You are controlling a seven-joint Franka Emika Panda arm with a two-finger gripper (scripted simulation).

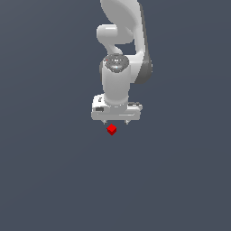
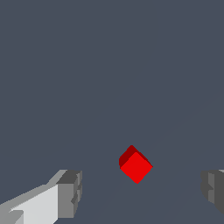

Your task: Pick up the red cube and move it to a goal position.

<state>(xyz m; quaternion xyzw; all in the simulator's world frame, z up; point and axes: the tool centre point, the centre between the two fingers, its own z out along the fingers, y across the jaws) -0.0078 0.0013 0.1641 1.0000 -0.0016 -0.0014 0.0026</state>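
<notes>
the gripper (image 2: 142,192) is wide open and holds nothing. its two grey fingers (image 2: 70,194) stand far apart. the red cube (image 2: 136,165) sits between them, touching neither, turned cornerwise. in the exterior view the cube (image 1: 111,130) lies just under the white arm (image 1: 118,76).

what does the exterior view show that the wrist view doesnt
Only the exterior view shows the white arm, its wrist and the whole pincer body, hanging just above the red cube.

Only the wrist view shows the grey fingertips up close, spread wide with the cube lying in the gap between them, touching neither, and turned corner-on to them.

Both show the same red cube on a plain dark grey floor, with the pincer open and nothing held. No goal marker appears in either.
</notes>
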